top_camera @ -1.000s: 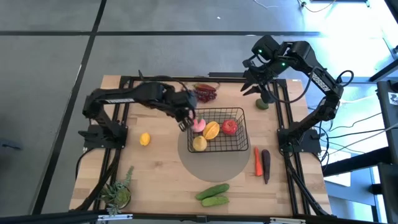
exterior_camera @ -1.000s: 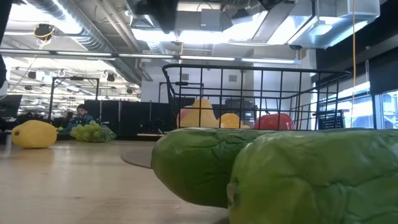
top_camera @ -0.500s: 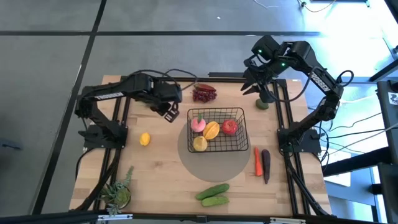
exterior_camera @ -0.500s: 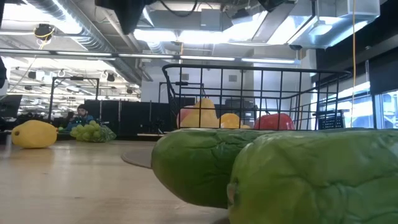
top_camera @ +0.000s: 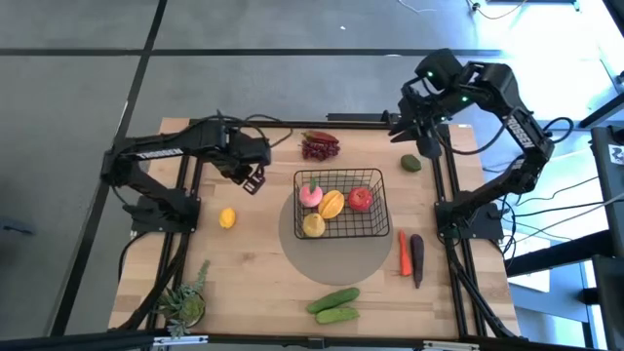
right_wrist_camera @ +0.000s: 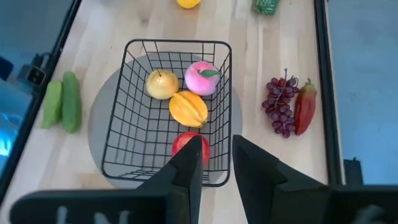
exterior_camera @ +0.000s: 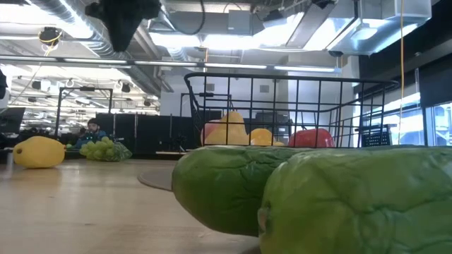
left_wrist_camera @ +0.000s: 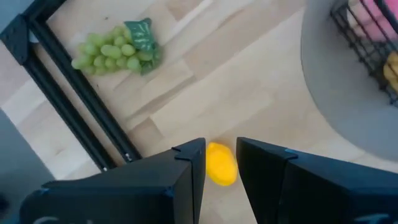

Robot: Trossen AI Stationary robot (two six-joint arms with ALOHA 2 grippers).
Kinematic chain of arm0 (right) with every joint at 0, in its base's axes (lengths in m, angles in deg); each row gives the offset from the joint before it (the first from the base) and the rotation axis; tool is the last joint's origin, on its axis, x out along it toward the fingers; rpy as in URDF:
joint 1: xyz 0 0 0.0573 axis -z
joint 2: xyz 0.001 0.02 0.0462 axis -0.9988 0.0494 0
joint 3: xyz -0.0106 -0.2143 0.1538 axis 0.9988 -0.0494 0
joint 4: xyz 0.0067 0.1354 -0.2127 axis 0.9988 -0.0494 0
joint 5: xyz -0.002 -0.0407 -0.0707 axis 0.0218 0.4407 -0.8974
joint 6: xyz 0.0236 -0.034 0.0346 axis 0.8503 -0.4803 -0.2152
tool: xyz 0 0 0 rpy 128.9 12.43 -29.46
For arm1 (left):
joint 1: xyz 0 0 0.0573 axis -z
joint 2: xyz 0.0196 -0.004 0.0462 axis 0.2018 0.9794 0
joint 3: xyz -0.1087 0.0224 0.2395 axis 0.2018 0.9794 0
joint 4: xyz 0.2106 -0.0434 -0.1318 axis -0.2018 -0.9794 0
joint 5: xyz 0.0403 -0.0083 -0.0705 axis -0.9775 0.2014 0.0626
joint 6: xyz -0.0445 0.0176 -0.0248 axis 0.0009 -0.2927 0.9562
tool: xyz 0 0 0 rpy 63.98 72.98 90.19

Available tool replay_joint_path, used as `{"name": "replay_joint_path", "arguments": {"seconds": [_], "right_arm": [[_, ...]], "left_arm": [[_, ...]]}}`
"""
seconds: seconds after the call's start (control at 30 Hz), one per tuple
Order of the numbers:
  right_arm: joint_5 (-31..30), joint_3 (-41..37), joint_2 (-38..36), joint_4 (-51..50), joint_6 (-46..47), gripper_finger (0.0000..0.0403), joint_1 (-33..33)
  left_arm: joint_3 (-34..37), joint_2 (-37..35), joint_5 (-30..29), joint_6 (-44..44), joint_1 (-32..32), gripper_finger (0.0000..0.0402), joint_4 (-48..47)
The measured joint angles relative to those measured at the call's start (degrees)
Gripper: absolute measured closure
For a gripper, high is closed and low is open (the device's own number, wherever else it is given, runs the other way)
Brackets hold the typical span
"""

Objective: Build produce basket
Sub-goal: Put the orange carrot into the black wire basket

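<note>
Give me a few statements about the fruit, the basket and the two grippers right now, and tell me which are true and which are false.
1. The basket holds four pieces of produce. True.
2. The lemon lies inside the basket. False: it lies on the table, left of the basket.
3. The left gripper holds the lemon. False: it is open and empty, above the table between the lemon and the basket.
4. The two cucumbers lie outside the basket, near the table's front edge. True.
5. The right gripper is over the basket. False: it is by the table's far right corner.
</note>
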Motion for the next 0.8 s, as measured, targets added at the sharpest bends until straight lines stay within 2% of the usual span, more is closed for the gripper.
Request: {"name": "replay_joint_path", "arguments": {"seconds": [0.2, 0.27, 0.43, 0.6, 0.8], "right_arm": [[-0.18, 0.00, -0.52, 0.01, 3.41, 0.0320, -0.17], [-0.91, 0.00, -0.59, 0.01, 3.97, 0.0320, -0.23], [-1.16, 0.00, -1.09, 0.03, 8.73, 0.0320, -0.29], [-1.76, 0.00, -1.64, 0.02, 13.71, 0.0320, -1.54], [-11.73, 0.00, -3.26, 0.01, 19.99, 0.0320, -3.02]], "left_arm": [[5.64, -3.63, 1.33, 0.74, -5.40, 0.0321, 2.95], [7.47, -4.59, 2.97, -1.53, -6.74, 0.0321, 4.67], [11.37, -6.23, 8.80, -5.81, -7.84, 0.0321, 10.05], [13.67, -7.07, 10.67, -6.33, -8.56, 0.0321, 11.50], [14.67, -7.29, 10.74, -8.37, -8.58, 0.0321, 13.27]]}}
